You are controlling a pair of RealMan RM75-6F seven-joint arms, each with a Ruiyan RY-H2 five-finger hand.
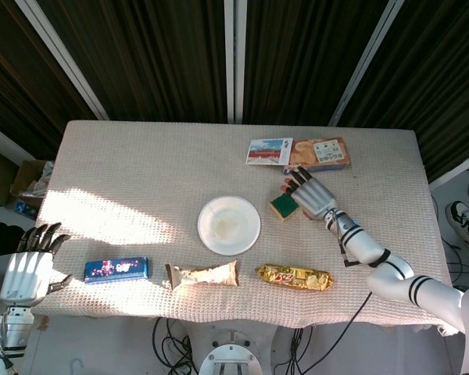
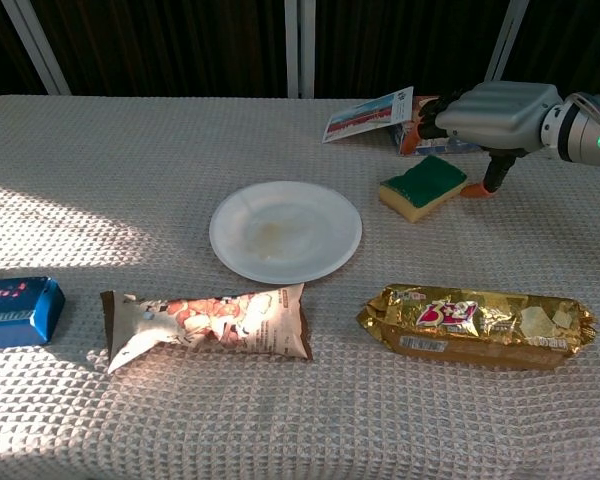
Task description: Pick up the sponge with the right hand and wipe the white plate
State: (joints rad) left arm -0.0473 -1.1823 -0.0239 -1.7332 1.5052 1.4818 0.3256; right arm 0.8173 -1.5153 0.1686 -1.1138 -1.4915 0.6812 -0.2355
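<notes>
My right hand (image 2: 490, 115), smooth grey metal with orange rubbery fingertips (image 2: 477, 189), is hovering at the sponge (image 2: 423, 186), its green top rough, its yellow foam porous. The white plate (image 2: 286, 231) is shining glossy on the waffle-textured cloth (image 2: 130, 160).

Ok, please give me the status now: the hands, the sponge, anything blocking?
Right hand over green-and-yellow sponge, no grip seen. Left hand open off table edge. Round white plate unobstructed; cardboard box close behind sponge.
</notes>
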